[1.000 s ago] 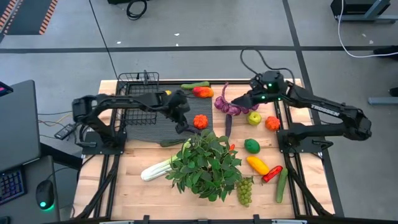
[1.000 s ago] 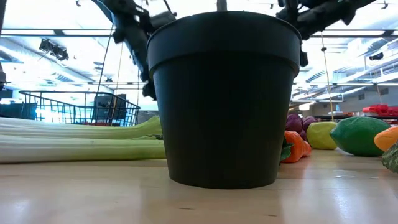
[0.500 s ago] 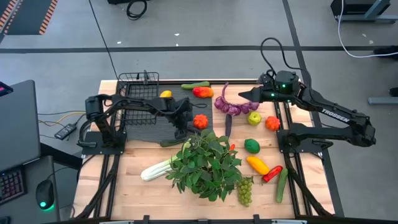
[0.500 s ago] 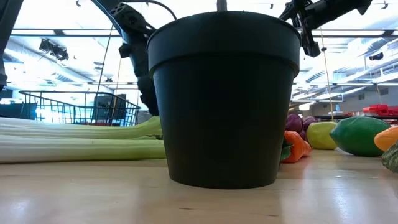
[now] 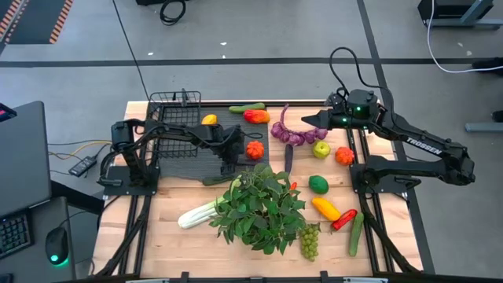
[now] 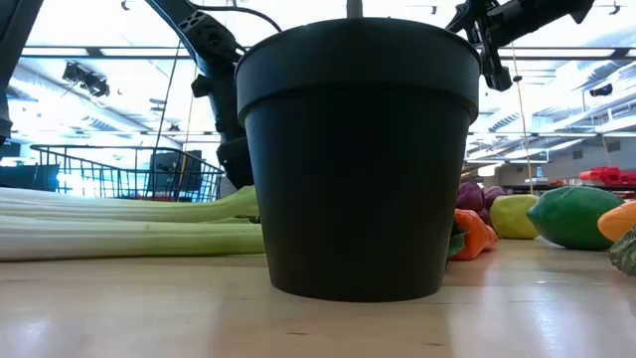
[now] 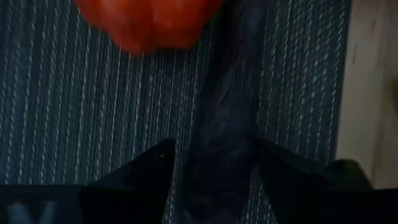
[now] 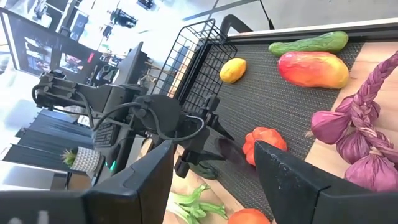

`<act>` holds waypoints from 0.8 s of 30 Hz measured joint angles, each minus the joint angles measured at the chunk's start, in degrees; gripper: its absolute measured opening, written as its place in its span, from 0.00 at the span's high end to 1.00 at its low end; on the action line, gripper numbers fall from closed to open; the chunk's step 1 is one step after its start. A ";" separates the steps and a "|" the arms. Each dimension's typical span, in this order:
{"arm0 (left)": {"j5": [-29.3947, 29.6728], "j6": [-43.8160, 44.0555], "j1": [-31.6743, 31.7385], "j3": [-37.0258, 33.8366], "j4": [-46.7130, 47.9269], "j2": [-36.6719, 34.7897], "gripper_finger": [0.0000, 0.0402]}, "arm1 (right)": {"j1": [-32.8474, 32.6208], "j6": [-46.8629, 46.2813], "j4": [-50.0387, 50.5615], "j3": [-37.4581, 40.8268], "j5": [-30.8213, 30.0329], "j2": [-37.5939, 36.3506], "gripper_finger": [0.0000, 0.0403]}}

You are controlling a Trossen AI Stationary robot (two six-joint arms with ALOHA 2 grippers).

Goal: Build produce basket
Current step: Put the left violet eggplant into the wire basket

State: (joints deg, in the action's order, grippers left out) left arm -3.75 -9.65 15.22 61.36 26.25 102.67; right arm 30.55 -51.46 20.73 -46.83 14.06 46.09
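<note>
1. On the ribbed mat, the left tool points down at a dark, long vegetable lying lengthwise between its fingers.
2. Its jaws stand partly apart, one on each side of that vegetable; whether they press it cannot be told.
3. Just beside this tool sits a small orange-red pepper, near the mat's right edge.
4. At the mat's far left corner stands the black wire basket, near the left tool; nothing can be made out inside it.
5. Beside the basket on the mat lies a yellow lemon; farther right lie a cucumber and a red-yellow pepper.
6. Raised above the table at its far right side, the right tool points toward the mat with jaws partly apart and nothing between them.
7. Near the right tool lie the purple bulb string, a green apple-like fruit and an orange piece.
8. Nearer the front stand the leafy plant, celery, grapes, a lime and a yellow pepper.
</note>
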 joint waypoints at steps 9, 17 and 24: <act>-0.06 0.26 -2.43 0.08 0.96 1.26 0.43 | -0.16 1.98 -0.02 0.00 0.52 0.02 0.43; 0.59 2.82 -5.67 0.20 4.53 3.07 0.54 | -0.20 0.57 -0.06 0.00 0.98 0.02 0.43; -0.30 10.00 -5.50 2.81 7.55 2.75 0.65 | -0.20 0.27 -0.06 0.00 3.46 0.02 0.43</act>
State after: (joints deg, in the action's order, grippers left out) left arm -4.05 0.34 9.72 64.17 33.79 105.43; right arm 30.35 -51.20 20.67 -46.83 17.52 46.11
